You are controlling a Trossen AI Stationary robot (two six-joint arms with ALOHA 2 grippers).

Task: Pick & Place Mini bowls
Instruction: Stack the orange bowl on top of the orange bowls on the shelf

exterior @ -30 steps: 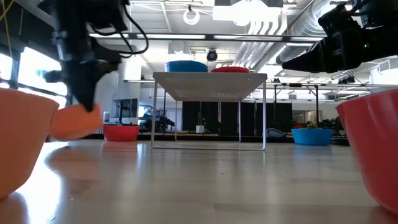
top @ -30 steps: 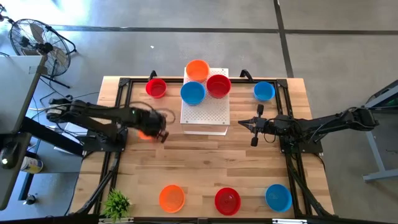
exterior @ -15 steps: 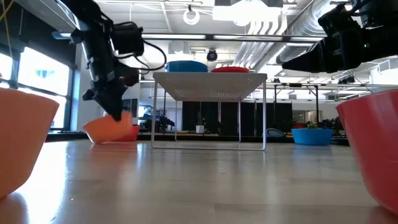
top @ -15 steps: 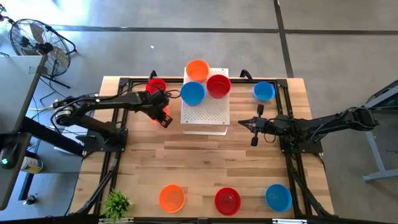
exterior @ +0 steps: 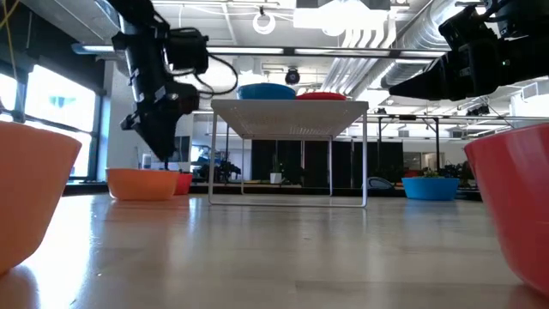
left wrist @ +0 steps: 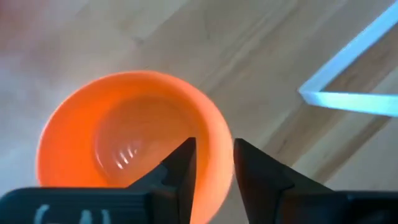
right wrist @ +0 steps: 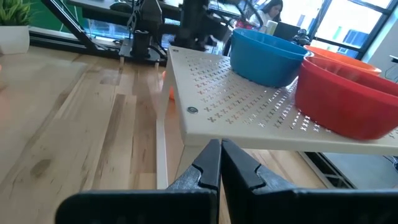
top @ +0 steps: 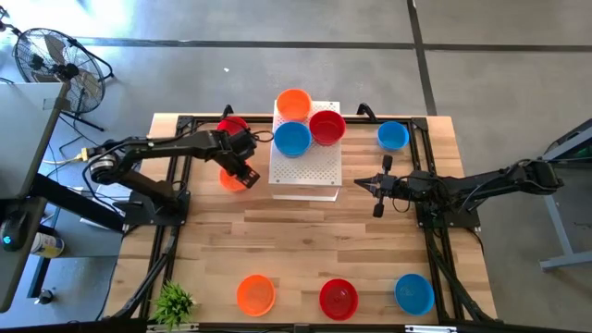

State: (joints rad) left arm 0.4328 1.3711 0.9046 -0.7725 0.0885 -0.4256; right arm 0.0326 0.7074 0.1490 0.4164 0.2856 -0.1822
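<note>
Beside the board (top: 304, 166), left gripper (top: 244, 173) spread over 1 orange bowl (top: 231, 179); right gripper (top: 362, 184) pressed together, waiting.

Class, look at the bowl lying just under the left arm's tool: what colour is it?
Orange. The bowl shows best in the left wrist view, below the left tool.

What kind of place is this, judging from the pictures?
Probably a robotics lab or workshop in an industrial hall: a wooden table with a black frame carries the arms, exposed ducts run under the ceiling, and a floor fan stands on the grey concrete floor.
</note>
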